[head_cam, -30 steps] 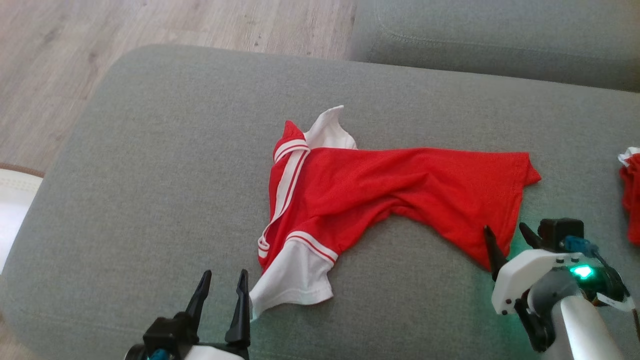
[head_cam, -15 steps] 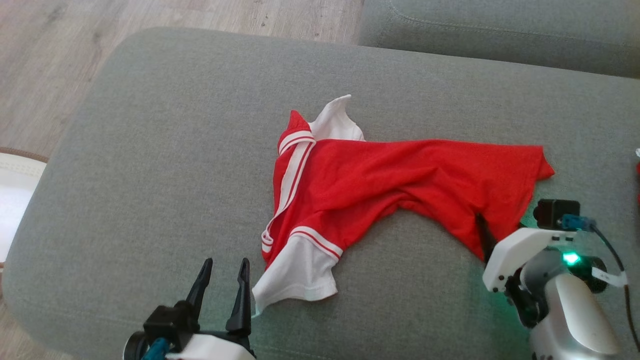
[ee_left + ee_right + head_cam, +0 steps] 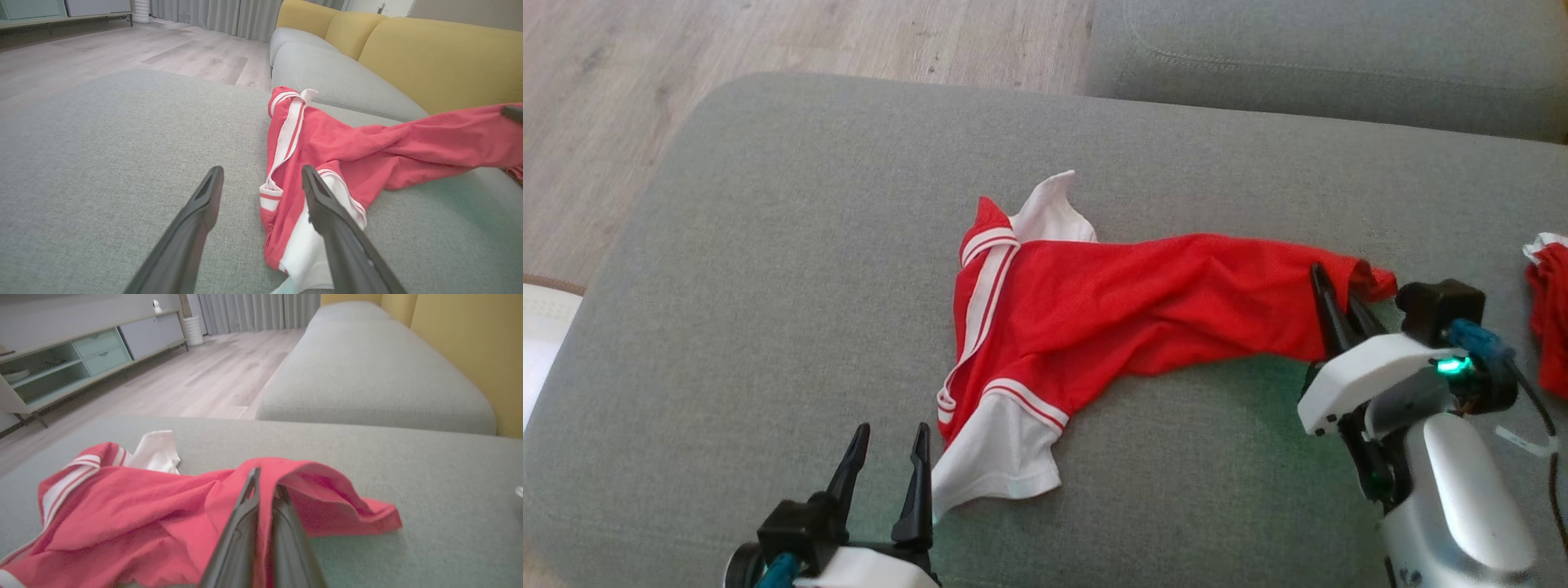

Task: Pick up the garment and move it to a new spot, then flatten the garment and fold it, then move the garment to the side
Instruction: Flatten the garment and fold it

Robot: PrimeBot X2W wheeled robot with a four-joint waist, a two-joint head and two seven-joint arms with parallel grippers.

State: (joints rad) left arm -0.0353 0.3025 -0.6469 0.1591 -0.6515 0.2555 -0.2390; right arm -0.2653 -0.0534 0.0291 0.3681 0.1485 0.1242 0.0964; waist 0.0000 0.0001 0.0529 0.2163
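1. Head view: The red garment (image 3: 1111, 310) lies around the middle of the grey sofa seat (image 3: 768, 245). The right gripper (image 3: 1333, 282) has its jaws closed on the garment's right hem. A second ago they stood open at the near right corner of that hem. The corner lay spread flat toward the near edge then, and it is now gathered into a narrow band running to the jaws. The left gripper (image 3: 891, 429) sits at the near edge with its jaws open as before, just left of the near white sleeve (image 3: 996, 457), which has kept its place. A second red cloth (image 3: 1550, 310) lies at the right edge.

2. Left wrist view: The left gripper (image 3: 262, 171) is low over the seat, jaws apart. The garment (image 3: 367, 151) is just to its right. One finger crosses in front of the white sleeve (image 3: 302, 253), and I cannot tell whether it touches. The red cloth rises off the seat toward the right, before the yellow backrest (image 3: 429, 53).

3. Right wrist view: The right gripper (image 3: 267, 479) has its jaws pressed together on a fold of the garment (image 3: 122, 514). The hem drapes over them and trails right onto the seat (image 3: 429, 477). Wooden floor (image 3: 212, 375) and a low cabinet (image 3: 81, 355) lie beyond.
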